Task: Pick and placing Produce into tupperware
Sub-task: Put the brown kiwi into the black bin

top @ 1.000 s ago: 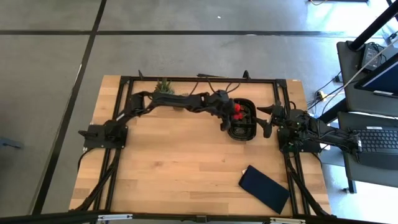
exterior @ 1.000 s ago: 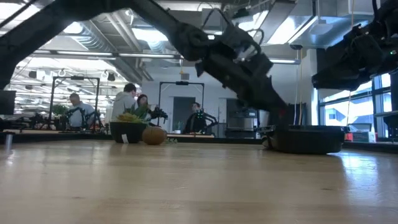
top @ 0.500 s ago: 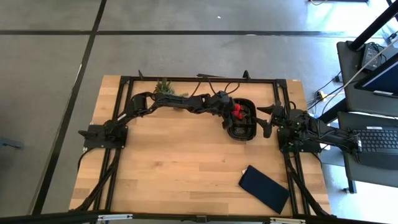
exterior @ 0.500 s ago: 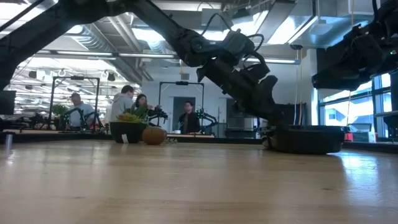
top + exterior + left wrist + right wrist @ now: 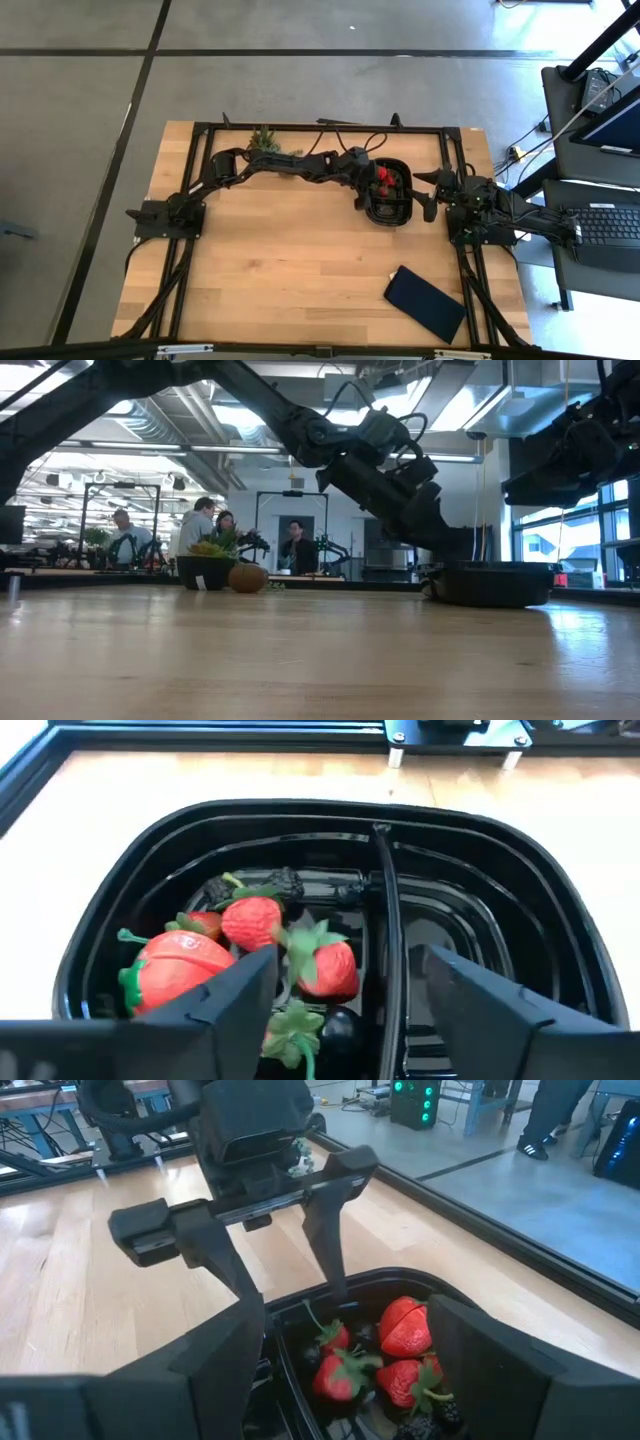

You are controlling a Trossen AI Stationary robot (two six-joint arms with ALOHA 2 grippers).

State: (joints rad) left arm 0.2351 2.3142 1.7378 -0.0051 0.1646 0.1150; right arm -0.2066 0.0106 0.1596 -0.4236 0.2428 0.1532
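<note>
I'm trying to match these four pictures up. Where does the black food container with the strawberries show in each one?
High view: the tupperware sits right of centre, near the table's far edge.
Low view: right, a dark low shape.
Left wrist view: fills the picture; rim.
Right wrist view: bottom centre.
Shared landmark: the strawberries inside, hidden in the low view.

Open left claw (image 5: 345, 985) hovers over strawberries (image 5: 255, 945) in the tupperware (image 5: 540, 910).

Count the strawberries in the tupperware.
5 visible, all in one compartment of the tupperware: a large one by the wall, a small one behind it, one near the blackberry, one beside the divider, one partly behind the left pincer. The open left pincer may hide more.
</note>
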